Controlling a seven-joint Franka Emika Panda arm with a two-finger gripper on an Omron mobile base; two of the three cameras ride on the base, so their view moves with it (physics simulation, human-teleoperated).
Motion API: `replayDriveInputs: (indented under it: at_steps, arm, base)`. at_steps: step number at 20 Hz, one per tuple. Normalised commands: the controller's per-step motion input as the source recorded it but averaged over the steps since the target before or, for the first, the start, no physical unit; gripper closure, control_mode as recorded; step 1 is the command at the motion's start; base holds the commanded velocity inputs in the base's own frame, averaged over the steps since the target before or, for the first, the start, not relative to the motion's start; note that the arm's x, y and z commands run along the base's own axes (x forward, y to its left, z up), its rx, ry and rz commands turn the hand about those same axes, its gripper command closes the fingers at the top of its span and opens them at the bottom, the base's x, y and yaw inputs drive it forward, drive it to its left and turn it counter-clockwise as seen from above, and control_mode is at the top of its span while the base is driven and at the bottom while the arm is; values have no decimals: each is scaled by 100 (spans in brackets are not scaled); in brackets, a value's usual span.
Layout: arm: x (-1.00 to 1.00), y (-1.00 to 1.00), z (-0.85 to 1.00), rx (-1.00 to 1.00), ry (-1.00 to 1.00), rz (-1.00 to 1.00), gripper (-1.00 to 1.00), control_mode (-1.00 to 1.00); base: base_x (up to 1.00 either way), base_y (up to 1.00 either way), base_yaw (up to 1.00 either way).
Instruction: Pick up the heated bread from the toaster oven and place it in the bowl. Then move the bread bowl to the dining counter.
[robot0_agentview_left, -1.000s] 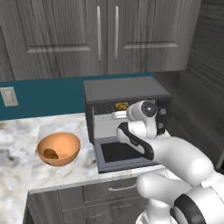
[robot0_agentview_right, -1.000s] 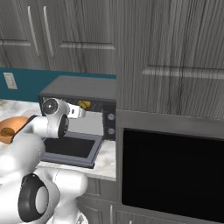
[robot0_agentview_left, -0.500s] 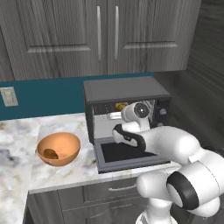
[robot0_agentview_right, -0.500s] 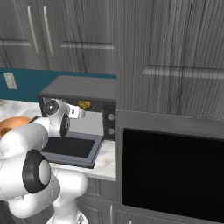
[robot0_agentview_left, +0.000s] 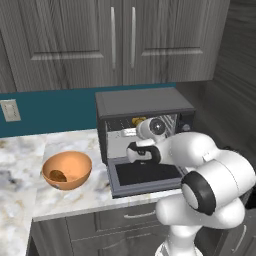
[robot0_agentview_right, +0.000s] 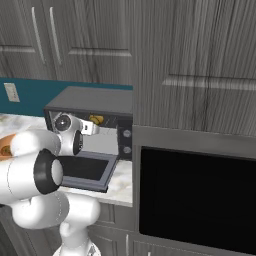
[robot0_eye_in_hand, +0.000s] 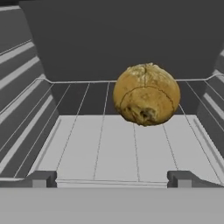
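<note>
Arm folded further over dropped door; hand (robot0_agentview_left: 131, 133) pushed deeper into toaster oven (robot0_agentview_left: 144, 102), nearer bread (robot0_eye_in_hand: 146, 94)

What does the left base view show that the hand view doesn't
Left base view alone: the orange bowl on the marble counter left of the toaster oven, a dark lump in it, and the dropped door. Hand view alone: the wire rack up close, and the open pincer short of the bread. Both: the oven's inside and the bread, a small yellow spot from the base.
</note>
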Motion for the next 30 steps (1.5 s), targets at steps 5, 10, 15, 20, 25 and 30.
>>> replayDriveInputs:
  at_steps: [5, 10, 15, 20, 25, 30]
  arm:
    - [24, 1, -20, 0, 0, 0, -100, -100]
    - [23, 0, -14, 0, 0, 0, -100, -100]
    - [12, 0, -4, 0, 0, 0, -100, -100]
    - [-1, 0, -13, 0, 0, 0, -100, -100]
    - [0, 0, -11, -2, 0, 0, -100, -100]
    - [-17, 0, -14, -3, 0, 0, -100, -100]
  base:
    - [0, 0, 0]
    - [0, 0, 0]
    - [0, 0, 0]
    - [0, 0, 0]
    - [0, 0, 0]
    - [0, 0, 0]
